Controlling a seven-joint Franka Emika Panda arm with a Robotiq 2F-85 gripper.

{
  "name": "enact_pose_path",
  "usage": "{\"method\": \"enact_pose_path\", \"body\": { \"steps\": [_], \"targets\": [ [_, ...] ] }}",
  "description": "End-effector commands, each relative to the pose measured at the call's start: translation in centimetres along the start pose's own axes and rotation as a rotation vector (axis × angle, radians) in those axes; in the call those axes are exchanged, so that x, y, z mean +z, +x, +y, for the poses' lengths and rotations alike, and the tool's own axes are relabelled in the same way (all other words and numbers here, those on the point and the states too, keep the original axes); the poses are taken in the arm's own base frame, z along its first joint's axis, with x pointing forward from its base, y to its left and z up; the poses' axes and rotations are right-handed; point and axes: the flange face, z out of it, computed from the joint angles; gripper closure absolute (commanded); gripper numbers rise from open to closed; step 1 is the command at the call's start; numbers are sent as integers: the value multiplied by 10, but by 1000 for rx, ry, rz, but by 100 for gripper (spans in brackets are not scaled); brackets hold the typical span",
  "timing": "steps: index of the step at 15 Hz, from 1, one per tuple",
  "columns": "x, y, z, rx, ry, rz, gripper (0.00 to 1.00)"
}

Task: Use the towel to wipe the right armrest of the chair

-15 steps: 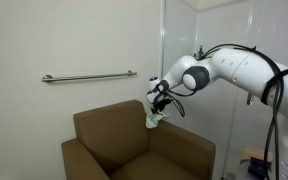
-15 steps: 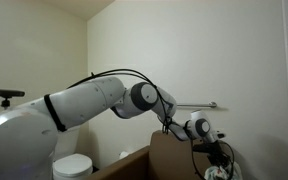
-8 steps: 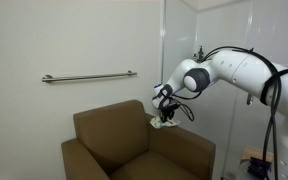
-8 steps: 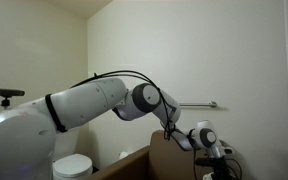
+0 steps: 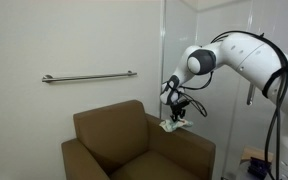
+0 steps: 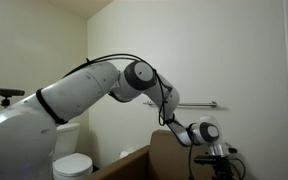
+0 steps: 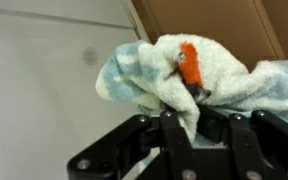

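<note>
One firm pinch by the gripper on the bunched white-and-blue towel, orange tag showing in the wrist view. Down at the back end of the brown chair's armrest, seemingly touching it.

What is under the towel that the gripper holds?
The brown armrest of the armchair lies directly under the towel, which is bunched in the gripper. The towel seems to touch it.
</note>
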Motion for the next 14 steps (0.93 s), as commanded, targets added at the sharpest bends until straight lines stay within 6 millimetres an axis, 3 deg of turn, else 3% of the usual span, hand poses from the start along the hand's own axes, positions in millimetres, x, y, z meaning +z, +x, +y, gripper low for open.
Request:
{"method": "enact_pose_path", "body": {
  "steps": [1,4,9,11,14],
  "targets": [
    [-26,-44,30,12,-14,-13,92],
    [-66,-43,17,-50,21,99,92],
    [-166,1,-40,-94,90,424,92],
    [-173,26,-64,-85,122,526,92],
    [-135,45,-91,-25,193,444,92]
  ]
}}
